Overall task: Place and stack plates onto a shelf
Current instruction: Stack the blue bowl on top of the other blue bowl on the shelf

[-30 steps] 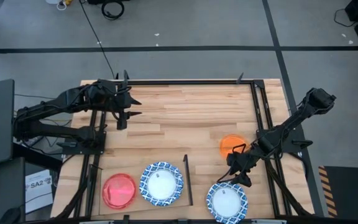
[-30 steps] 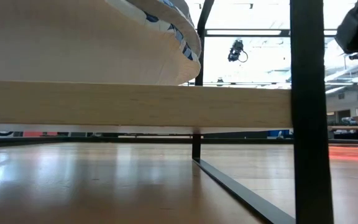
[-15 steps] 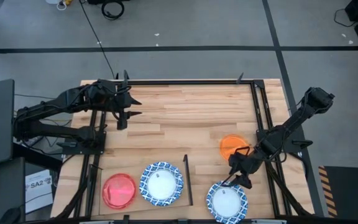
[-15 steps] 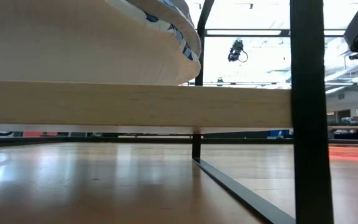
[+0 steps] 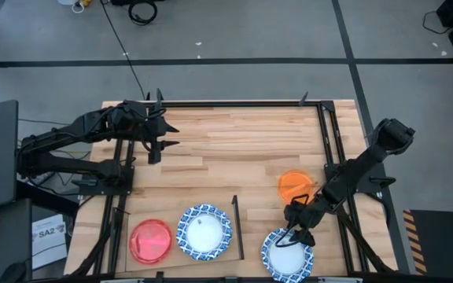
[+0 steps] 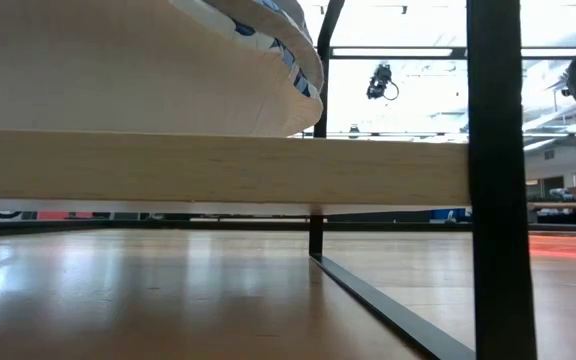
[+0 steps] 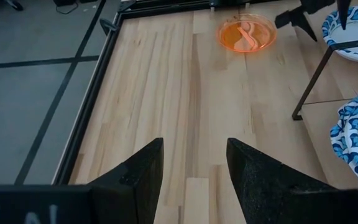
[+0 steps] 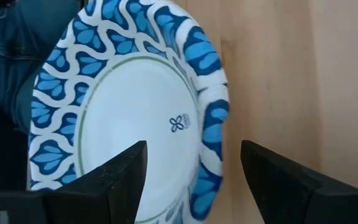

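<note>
A blue-and-white plate (image 5: pixel 287 255) lies on the table at the near right, and the right wrist view (image 8: pixel 135 112) shows its white centre. My right gripper (image 5: pixel 293 233) is open above the plate's far rim (image 8: pixel 213 118), one finger over the centre and one over the bare table (image 8: pixel 194 180). An orange plate (image 5: pixel 296 185) lies just beyond it. A second blue-and-white plate (image 5: pixel 204 232) and a red plate (image 5: pixel 150 240) sit on the shelf (image 6: pixel 218 170) at the near left. My left gripper (image 5: pixel 163 135) is open and empty at the far left (image 7: pixel 194 162).
The shelf's black bar (image 5: pixel 237 228) runs between the two blue-and-white plates. A black frame (image 5: pixel 329 134) borders the table. In the low view a black post (image 6: pixel 495 180) stands close up. Denim cloth (image 8: pixel 17 37) shows beyond the table's near edge. Bare wood (image 5: pixel 234 149) fills the middle.
My right gripper has gone toward the table's near edge and down, from beside the orange plate to just over the far rim of the near-right blue-and-white plate. The plates have stayed where they were.
</note>
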